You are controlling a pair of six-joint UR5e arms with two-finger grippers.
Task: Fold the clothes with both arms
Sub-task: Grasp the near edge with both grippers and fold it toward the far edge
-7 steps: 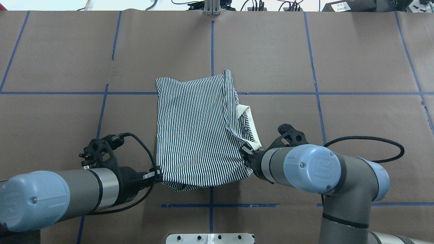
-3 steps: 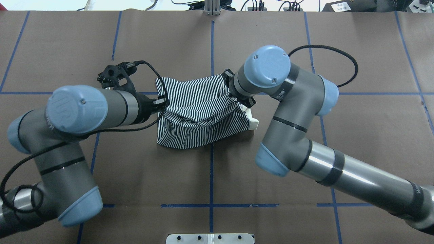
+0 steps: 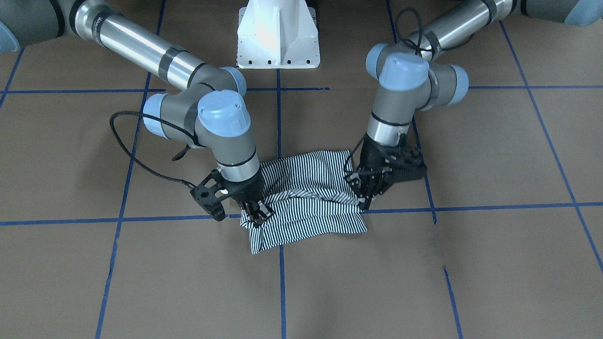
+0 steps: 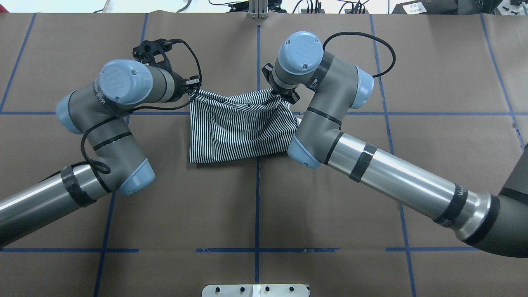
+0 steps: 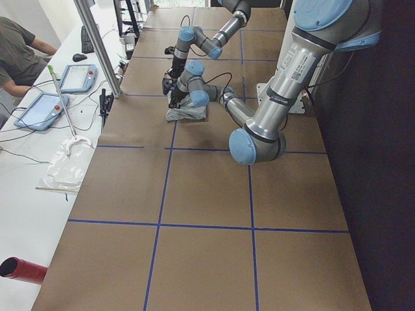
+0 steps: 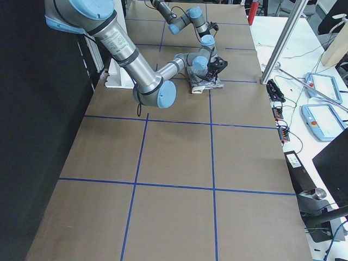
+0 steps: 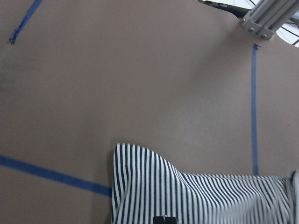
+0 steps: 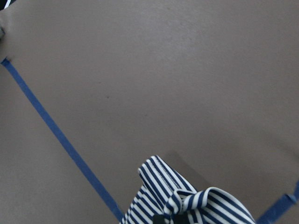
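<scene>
- The striped polo shirt [image 4: 235,132] lies folded over on the table [image 4: 371,185], out in front of the white pedestal base [image 3: 278,37]
- The left pincer [image 4: 194,88] is clamped on the shirt's corner that was nearest the base, on that arm's side
- The right pincer [image 3: 258,215] grips the other corner that was near the base, the cloth edge drooping between the two
</scene>
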